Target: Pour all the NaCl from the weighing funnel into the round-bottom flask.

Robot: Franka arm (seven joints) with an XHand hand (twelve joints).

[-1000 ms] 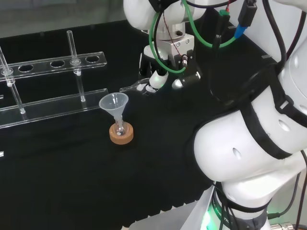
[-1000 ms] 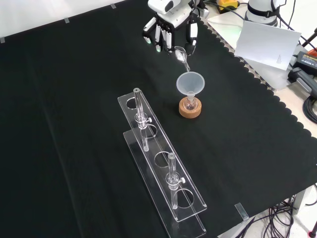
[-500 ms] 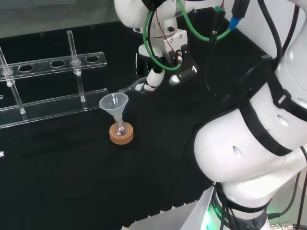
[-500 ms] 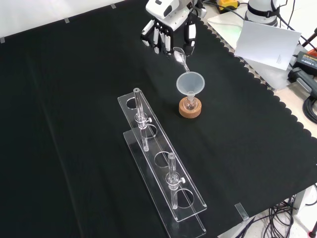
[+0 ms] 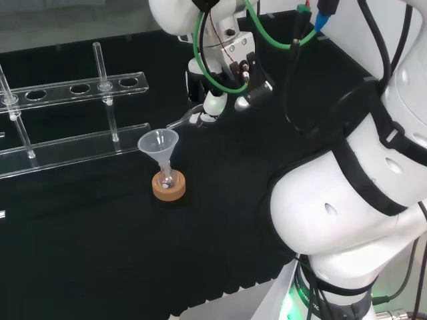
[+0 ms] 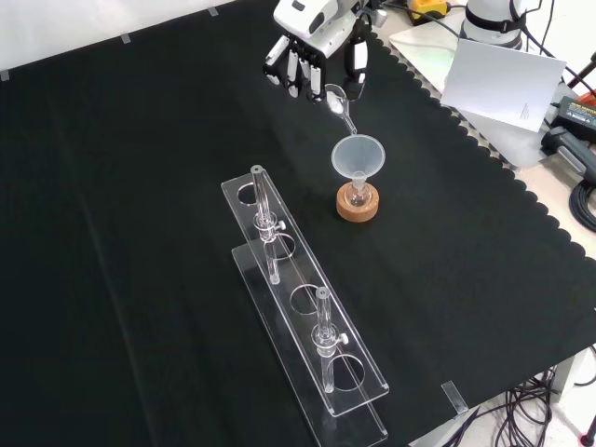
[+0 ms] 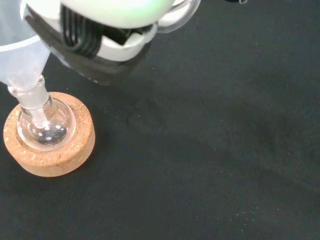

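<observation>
Underneath, black cloth [image 6: 140, 186] with scalloped edge.

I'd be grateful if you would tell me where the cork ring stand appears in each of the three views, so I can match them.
Head view: cork ring stand left of centre, under the round-bottom flask and funnel.
Front view: right of centre, right of the clear rack.
Wrist view: beside the picture's left edge, cradling the flask.
Shared landmark: the funnel seated in the flask's neck.

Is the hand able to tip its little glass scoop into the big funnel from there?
Probably yes. The hand holds the weighing funnel, spout slanting toward the funnel on the flask; nothing stands between them.
</observation>
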